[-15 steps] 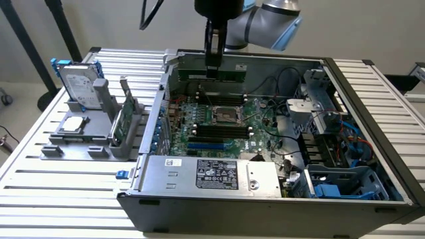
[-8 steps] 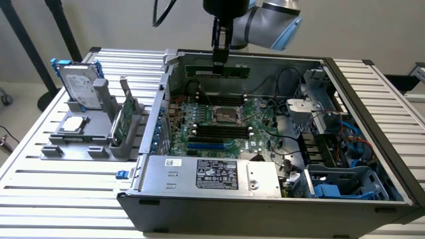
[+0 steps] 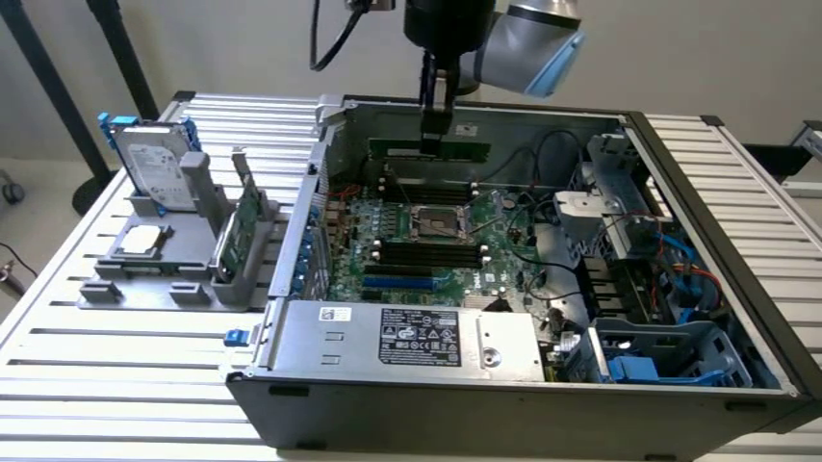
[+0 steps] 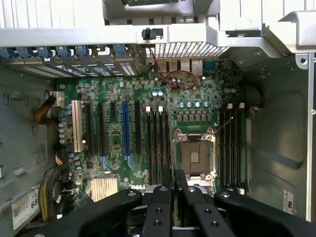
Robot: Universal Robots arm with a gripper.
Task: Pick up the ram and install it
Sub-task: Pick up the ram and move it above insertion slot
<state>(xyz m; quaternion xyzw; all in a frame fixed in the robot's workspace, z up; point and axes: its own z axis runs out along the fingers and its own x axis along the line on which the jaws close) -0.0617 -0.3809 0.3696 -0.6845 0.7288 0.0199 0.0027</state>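
The ram [image 3: 468, 151], a long narrow green stick, hangs level over the far part of the open computer case [image 3: 719, 250]. My gripper [image 3: 434, 142] comes straight down from above and is shut on the ram near its middle. Just below it run the black memory slots [image 3: 424, 183] beside the CPU socket [image 3: 434, 221]. In the wrist view the two black fingers [image 4: 162, 207] stand close together above the motherboard [image 4: 113, 143], near the CPU socket [image 4: 195, 158], with memory slots [image 4: 157, 148] on one side and more memory slots [image 4: 232, 143] on the other.
On the exterior view's left, a grey rack [image 3: 167, 274] on the slatted table holds a blue-framed hard drive [image 3: 152, 173], a taller green card [image 3: 242, 226] and a processor chip [image 3: 139, 241]. Inside the case are the power supply [image 3: 411, 337], a drive cage [image 3: 655, 356] and loose cables [image 3: 552, 260].
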